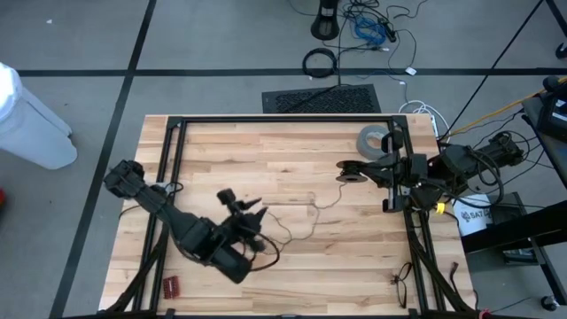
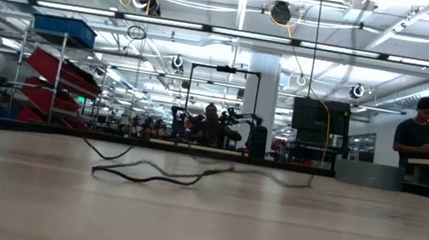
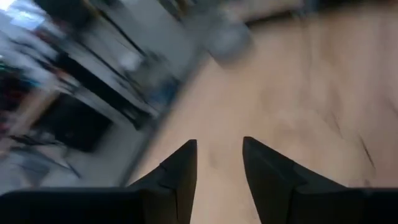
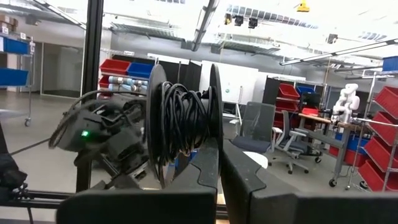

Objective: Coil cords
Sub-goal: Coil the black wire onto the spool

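The right gripper [image 4: 219, 163], pinching a wound spool [image 4: 183, 127] at the table's right, feeds thin cord [image 1: 306, 209] left toward the left gripper [image 3: 219, 163], fingers spread and empty.

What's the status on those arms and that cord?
Left gripper open, empty. Right gripper shut on spool. Thin cord loose across table. Nothing blocking.

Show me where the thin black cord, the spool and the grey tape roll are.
thin black cord [image 1: 301, 211]: high view, on its loose stretch lying on the table.
spool [image 4: 180, 124]: right wrist view, on the black wire wound between its two discs.
grey tape roll [image 1: 372, 139]: high view, on its grey ring.
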You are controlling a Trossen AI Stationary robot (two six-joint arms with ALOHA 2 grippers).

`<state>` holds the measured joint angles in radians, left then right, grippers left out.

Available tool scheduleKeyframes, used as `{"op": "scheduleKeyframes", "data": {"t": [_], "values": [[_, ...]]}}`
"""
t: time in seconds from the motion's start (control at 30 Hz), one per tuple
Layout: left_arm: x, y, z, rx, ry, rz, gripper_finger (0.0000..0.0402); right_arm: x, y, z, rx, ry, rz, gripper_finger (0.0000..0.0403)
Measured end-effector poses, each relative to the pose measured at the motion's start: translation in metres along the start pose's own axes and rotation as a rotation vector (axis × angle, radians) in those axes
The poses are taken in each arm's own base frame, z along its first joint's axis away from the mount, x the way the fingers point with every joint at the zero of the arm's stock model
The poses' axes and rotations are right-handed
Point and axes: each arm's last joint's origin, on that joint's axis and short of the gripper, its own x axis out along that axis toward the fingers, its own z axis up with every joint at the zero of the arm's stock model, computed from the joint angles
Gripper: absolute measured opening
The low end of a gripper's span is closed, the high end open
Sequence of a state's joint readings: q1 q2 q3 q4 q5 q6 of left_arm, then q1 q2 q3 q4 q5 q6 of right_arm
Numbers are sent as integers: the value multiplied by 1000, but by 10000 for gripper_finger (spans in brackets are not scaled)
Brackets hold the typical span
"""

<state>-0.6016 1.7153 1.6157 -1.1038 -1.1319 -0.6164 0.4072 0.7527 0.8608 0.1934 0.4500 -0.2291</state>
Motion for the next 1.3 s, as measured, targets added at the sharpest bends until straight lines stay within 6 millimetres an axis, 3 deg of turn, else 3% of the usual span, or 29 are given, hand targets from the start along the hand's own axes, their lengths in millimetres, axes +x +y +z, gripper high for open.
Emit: {"op": "scheduleKeyframes", "data": {"t": [0.17, 0.37, 0.43, 0.63, 0.9, 1.1, 1.3], "values": [[24, 3, 29, -109, -109, 67, 137, 0, 0, 0, 2, -4, 0, 0], [44, -4, 65, -194, -220, -342, 137, 0, 0, 0, -11, -4, 0, 0], [49, -7, 69, -167, -259, -393, 137, 0, 0, 0, -14, -4, 0, 0], [75, -5, 69, -129, -245, -381, 137, 0, 0, 0, -14, -4, 6, 0], [121, -41, 60, -102, -285, -490, 137, 0, 0, 0, -20, 2, 9, 0], [148, -64, 47, -88, -263, -281, 137, 0, 1, -1, -24, 10, 12, 0], [163, -85, 43, -121, -347, -264, 137, 0, 1, -2, -13, 19, 15, 0]]}}
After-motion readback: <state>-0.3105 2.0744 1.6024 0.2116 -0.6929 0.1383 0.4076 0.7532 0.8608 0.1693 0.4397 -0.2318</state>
